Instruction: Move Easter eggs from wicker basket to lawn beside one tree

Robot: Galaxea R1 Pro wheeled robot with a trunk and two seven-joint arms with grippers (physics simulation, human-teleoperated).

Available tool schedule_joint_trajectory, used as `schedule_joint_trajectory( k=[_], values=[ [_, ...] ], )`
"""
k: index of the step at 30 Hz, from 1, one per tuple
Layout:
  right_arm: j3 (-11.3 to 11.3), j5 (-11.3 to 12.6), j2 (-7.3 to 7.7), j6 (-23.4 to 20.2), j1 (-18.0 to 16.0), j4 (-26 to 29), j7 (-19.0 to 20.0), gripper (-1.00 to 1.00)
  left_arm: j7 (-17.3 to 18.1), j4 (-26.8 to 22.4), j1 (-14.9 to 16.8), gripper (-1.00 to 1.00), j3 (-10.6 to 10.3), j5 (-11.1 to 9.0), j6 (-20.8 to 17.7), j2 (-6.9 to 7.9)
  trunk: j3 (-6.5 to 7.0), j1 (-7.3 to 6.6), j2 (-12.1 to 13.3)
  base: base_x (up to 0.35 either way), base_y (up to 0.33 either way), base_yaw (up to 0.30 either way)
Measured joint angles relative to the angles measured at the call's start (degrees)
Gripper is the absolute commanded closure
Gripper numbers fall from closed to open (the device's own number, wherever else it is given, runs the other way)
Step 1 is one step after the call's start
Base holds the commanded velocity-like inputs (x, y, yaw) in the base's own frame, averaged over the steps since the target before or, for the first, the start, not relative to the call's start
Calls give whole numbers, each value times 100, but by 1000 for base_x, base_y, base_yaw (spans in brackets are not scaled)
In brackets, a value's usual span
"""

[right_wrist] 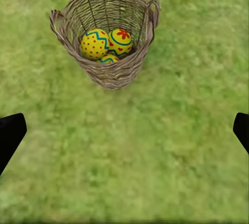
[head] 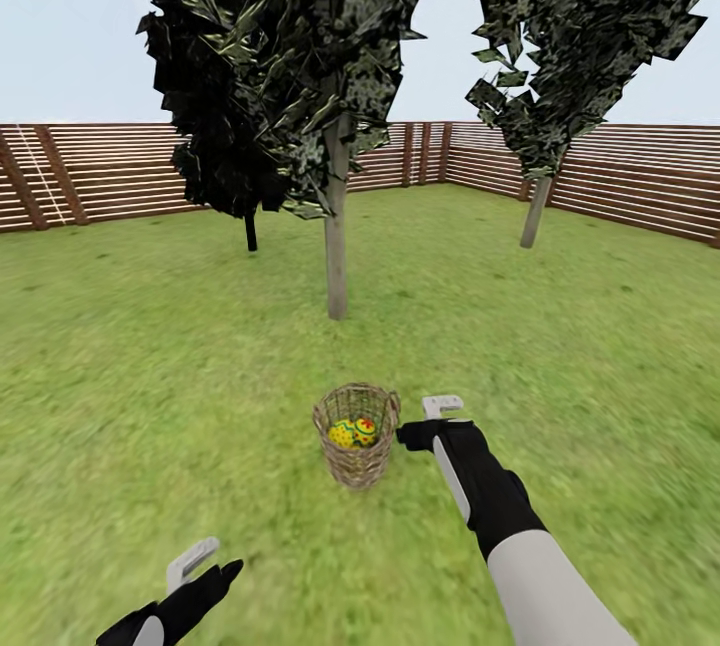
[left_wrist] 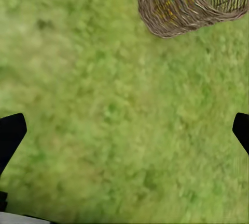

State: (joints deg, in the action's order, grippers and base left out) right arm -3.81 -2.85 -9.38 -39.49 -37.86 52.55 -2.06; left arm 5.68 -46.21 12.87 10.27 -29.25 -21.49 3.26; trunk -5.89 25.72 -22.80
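All three Easter eggs (right_wrist: 106, 44) remain in the wicker basket (right_wrist: 116, 76) just ahead of my empty, spread-fingered right gripper (head: 441, 407); none yet placed by the tree (head: 336, 236).

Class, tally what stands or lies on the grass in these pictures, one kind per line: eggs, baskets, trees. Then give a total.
Eggs: 3
Baskets: 1
Trees: 3
Total: 7
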Motion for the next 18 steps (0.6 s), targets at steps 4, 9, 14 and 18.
schedule_joint_trajectory(
  k=[4,9,14,18],
  values=[
    [2,3,-2,-123,-65,-231,6,-100,-3,2,0,-100,1,1,-4,4,0,0,0,313,78,0],
    [11,15,-3,-163,-450,-1045,32,-100,-3,3,0,-100,2,2,-3,5,0,0,0,314,69,0],
    [15,36,-3,-163,-623,-1366,37,-100,-9,3,0,-100,1,7,0,3,0,0,0,314,32,0],
    [14,47,-3,-166,-681,-1473,39,-100,-13,3,0,-100,1,9,2,2,0,0,0,316,10,0]
  ],
)
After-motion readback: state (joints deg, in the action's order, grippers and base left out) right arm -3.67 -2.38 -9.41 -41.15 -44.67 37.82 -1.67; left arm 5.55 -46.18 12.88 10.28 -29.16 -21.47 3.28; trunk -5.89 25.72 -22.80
